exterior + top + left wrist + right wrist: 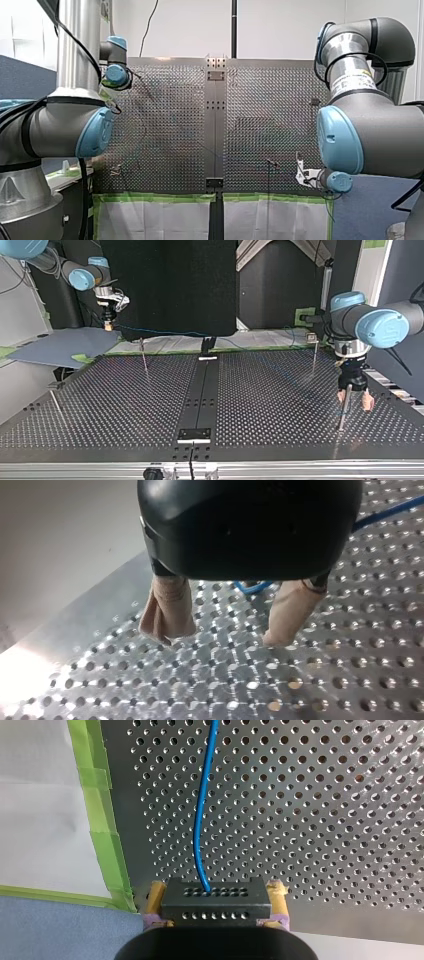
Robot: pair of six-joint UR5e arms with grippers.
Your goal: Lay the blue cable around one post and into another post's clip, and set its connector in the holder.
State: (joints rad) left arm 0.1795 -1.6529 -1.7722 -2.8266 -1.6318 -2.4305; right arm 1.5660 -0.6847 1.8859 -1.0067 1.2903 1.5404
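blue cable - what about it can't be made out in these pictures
- right wrist view: the blue cable runs out of the picture ahead of my right claw, which grips its connector, so its route is cut off.
- left wrist view: the black body of my left claw hides most of the cable.
- top view: too thin to trace past the view's middle.
- front view: too small to see.

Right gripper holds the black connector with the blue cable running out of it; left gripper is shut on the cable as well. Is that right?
Not quite. The left gripper is open, its beige pads apart with nothing between them, as the left wrist view shows. The right gripper does hold the black connector, with the blue cable running out of it.
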